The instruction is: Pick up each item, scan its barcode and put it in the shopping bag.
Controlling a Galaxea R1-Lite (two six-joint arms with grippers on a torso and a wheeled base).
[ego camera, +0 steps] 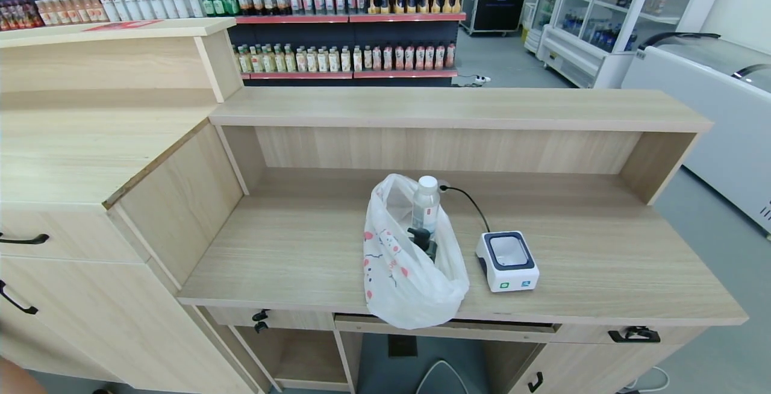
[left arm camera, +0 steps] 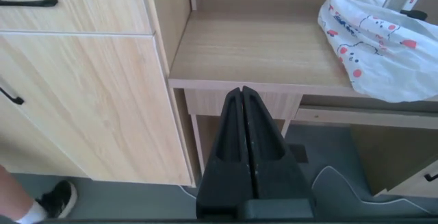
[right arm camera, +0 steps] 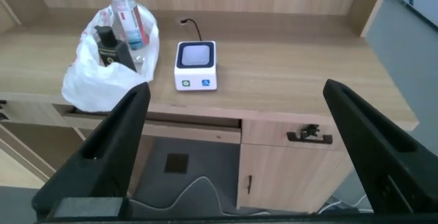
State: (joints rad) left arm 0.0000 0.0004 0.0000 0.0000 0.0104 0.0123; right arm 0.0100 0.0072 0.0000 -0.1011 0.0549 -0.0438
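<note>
Head view: shopping bag [ego camera: 409, 279] sits on counter [ego camera: 289, 249], just beside scanner [ego camera: 507, 259]. 2 items inside: bottle [ego camera: 426, 204] upright, dark pump-top item [ego camera: 423, 242] touching it. Bag looks thin, soft, floppy, prob. slippery. Bottle likely stiff & light-ish, best gripped mid-body.

Left wrist view: left gripper [left arm camera: 242, 135] has fingers pressed together w/ nothing held, below counter edge. Bag is ahead & above it, well apart.

Right wrist view: right gripper [right arm camera: 236, 94] spread wide, empty, touching nothing. Scanner is ahead of it, bag ahead toward robot's left.
</note>
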